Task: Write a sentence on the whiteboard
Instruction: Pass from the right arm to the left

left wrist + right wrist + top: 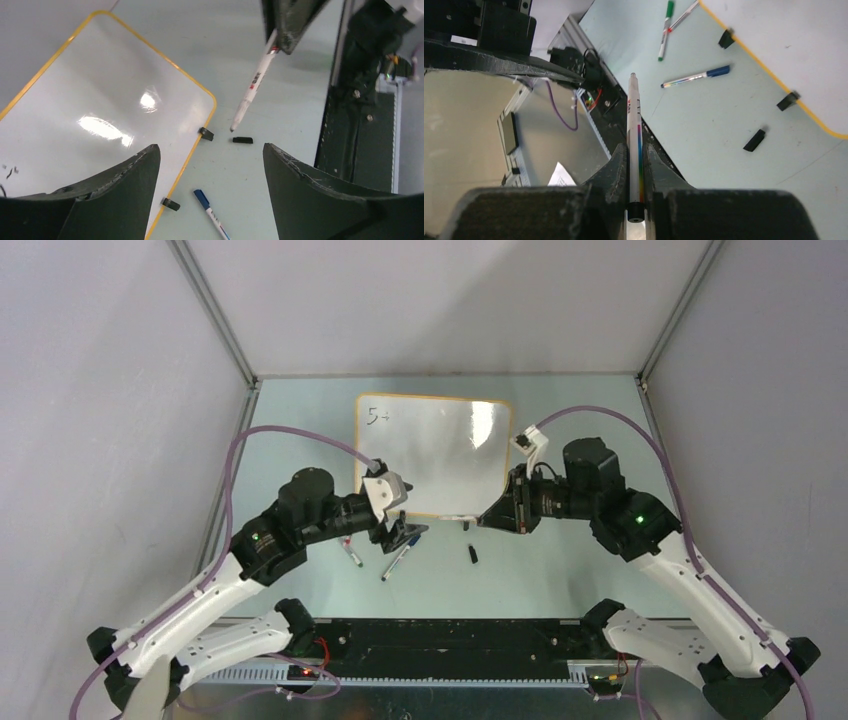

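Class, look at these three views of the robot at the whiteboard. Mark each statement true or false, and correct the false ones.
1. The right gripper is clamped on a marker. True.
2. The left gripper holds a pen. False: its jaws stand open with nothing between them.
3. A small black cap lies on the table, off the whiteboard. True.
4. The whiteboard is filled with writing. False: only a few marks sit in its far left corner.
5. The blue-capped marker lies on the whiteboard. False: it lies on the table, beside the board's near edge.
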Controlling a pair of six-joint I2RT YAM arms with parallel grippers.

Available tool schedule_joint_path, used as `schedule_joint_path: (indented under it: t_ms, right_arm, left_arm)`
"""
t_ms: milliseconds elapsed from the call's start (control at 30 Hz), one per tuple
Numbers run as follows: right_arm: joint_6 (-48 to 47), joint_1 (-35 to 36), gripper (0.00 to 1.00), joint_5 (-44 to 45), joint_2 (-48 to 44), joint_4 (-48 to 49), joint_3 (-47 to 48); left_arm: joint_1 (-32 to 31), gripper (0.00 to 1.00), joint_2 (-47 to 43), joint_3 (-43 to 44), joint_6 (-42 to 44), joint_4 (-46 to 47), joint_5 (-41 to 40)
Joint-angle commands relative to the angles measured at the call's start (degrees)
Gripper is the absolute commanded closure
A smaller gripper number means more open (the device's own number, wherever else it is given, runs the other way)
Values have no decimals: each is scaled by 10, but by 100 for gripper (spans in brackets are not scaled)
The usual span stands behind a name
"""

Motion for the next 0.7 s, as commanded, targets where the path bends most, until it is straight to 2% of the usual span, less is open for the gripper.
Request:
schedule_joint_path:
  t_ms: [0,267,433,567,667]
  right_arm:
    - [-28,38,100,-14,18,-3,29]
    - [-33,99,100,11,47,17,34]
    - [-33,130,100,22,57,28,43]
    - [-32,142,100,35,63,32,50]
    - [-33,148,100,37,68,35,54]
  left_arm:
    - [-23,19,4,27,112,-58,54]
    - [-23,23,-16,-29,108,-12,157]
    - [-24,25,-14,-36,100,-8,164]
    - [-24,33,-7,-41,87,-6,179]
    - [-24,46,-5,-45,76,-2,180]
